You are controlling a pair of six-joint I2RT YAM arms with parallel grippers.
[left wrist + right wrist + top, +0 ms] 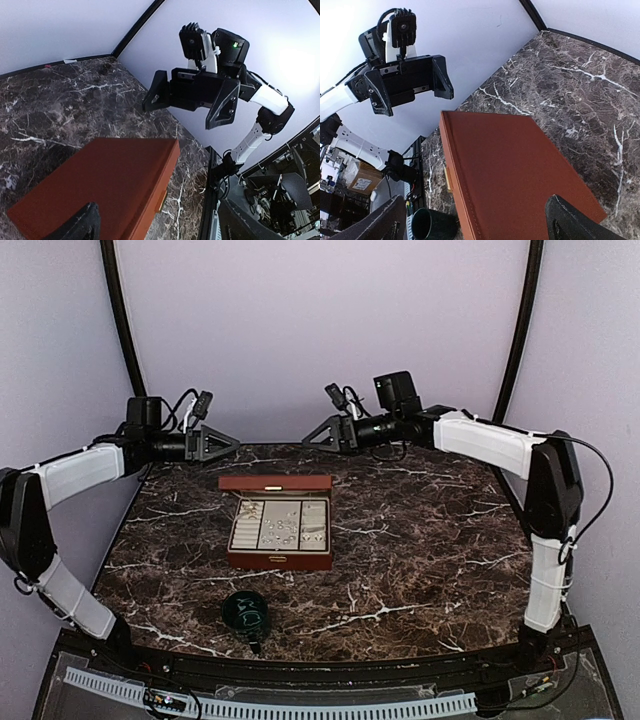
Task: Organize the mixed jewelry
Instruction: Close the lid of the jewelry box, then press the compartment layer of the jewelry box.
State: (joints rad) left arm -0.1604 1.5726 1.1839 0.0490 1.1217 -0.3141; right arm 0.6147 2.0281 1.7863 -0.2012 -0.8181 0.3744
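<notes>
The mixed jewelry point(287, 528) glints as tiny silvery pieces on the cream padding of an open red-brown box point(278, 558) at the table's middle. Its lid point(275, 483) stands upright at the back. My left gripper point(232, 445) hovers open above and behind the lid's left end, and my right gripper point(310, 437) hovers open behind its right end; both are empty. In the wrist views the lid's back point(110, 185) point(515, 170) hides the jewelry. Both left fingers show low in the left wrist view. The right gripper point(477, 225) hovers behind the lid.
A dark green cup point(245, 612) point(427, 225) stands on the dark marble table point(430, 530) in front of the box. Each wrist camera sees the other gripper, the right gripper point(182, 114) and the left gripper point(415, 100), facing it. White walls close the back.
</notes>
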